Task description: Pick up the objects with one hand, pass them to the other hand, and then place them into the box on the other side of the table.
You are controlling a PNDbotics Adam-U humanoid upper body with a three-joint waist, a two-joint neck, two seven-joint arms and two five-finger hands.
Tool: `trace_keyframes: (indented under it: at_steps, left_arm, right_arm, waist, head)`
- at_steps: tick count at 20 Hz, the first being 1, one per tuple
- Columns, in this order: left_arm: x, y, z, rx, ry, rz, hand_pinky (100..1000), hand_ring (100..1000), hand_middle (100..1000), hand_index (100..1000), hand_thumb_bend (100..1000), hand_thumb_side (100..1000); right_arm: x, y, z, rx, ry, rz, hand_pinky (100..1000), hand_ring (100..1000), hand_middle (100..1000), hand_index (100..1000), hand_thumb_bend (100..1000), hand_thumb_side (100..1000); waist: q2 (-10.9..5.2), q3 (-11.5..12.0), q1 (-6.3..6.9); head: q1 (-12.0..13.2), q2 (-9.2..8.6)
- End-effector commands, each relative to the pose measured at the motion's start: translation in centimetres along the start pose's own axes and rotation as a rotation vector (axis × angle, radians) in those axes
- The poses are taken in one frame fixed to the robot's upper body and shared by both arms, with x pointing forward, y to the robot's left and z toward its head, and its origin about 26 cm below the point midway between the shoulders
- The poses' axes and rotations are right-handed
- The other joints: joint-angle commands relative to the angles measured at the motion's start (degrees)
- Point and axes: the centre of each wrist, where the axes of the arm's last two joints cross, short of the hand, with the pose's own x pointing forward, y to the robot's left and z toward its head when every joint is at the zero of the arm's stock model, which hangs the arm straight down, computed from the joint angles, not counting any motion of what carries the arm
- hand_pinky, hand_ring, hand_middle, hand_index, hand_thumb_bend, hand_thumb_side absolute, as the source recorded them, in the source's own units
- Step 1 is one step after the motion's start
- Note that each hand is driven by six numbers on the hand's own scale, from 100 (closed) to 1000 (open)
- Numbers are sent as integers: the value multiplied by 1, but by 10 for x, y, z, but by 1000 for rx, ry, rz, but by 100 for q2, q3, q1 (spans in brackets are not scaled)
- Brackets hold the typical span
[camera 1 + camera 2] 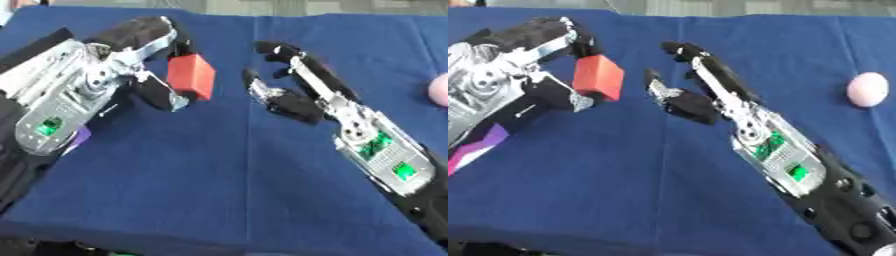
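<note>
Red block [192, 76] in left hand [144, 55] (pinched).

Block [192, 76] left; ball [867, 89] far right

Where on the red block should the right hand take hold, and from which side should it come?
The left hand pinches the red block at its top and bottom left. Its right face is bare, so the open right hand should probably approach from the right and close on that free end.
</note>
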Motion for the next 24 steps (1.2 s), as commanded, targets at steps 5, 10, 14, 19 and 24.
trace_keyframes:
  at_steps: [5,10,14,19,24]
  left_arm:
    - [-15,29,19,71,43,-42,725,618,527,404,203,100]
    - [-41,52,50,132,133,-60,726,618,527,404,204,100]
    - [-72,68,83,191,266,-47,728,618,524,403,211,100]
    - [-107,72,113,239,424,-49,730,618,526,404,216,100]
    - [-142,69,137,264,554,-19,737,617,528,406,198,100]
  right_arm:
    - [3,-11,3,-24,-19,39,785,921,907,950,195,747]
    - [5,-15,6,-32,-22,43,785,920,907,949,179,732]
    - [5,-19,8,-50,-26,40,781,912,897,936,170,579]
    - [4,-22,9,-74,-43,29,780,906,888,925,212,427]
    - [1,-28,9,-110,-67,16,778,904,884,920,231,397]
  waist:
    - [-121,13,49]
    - [-121,30,70]
    - [-113,34,54]
    - [-93,-5,-12]
    - [-55,-76,-95]
  head:
    - [57,22]
    - [111,40]
    - [118,39]
    - [223,-28]
    - [495,-104]
